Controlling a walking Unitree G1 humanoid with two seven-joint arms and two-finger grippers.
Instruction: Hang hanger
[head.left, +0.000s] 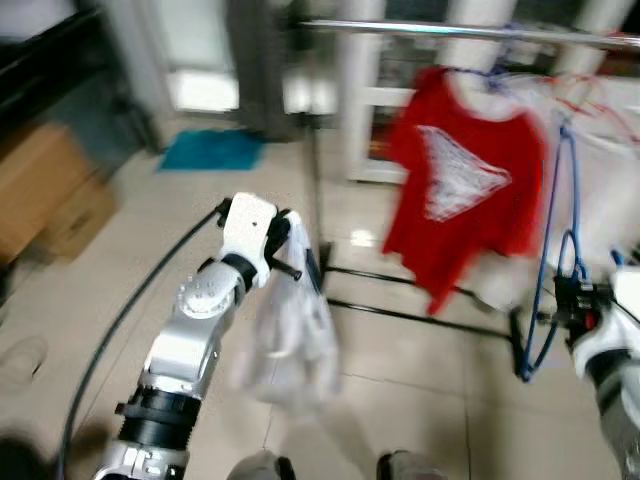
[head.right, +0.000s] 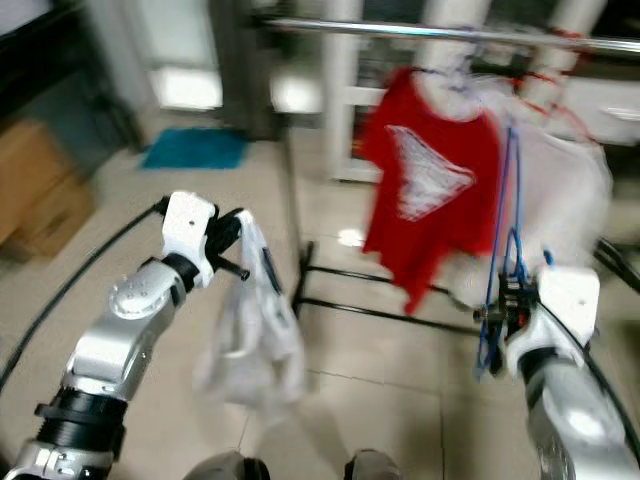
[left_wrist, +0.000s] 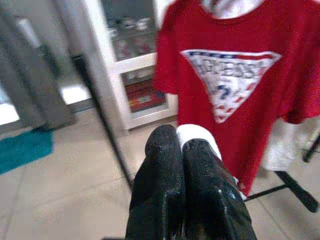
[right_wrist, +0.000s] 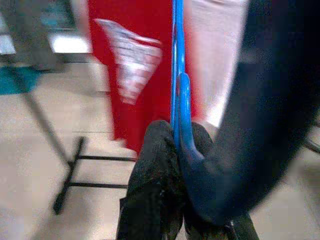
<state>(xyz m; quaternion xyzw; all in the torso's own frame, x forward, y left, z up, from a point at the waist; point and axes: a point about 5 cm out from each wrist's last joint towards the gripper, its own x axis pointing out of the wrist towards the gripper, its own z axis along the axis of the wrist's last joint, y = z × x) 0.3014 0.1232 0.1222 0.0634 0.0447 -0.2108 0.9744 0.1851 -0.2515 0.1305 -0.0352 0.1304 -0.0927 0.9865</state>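
Blue hanger (right_wrist: 177, 95) — right end effector (right_wrist: 177, 150)

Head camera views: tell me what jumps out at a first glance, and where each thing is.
A bright red T-shirt with a white triangle print hangs from the metal rail of a clothes rack straight ahead. To its right, the right gripper is shut on a blue hanger held upright near the rail. On the left, the left gripper is shut on a white garment that dangles over the tiled floor.
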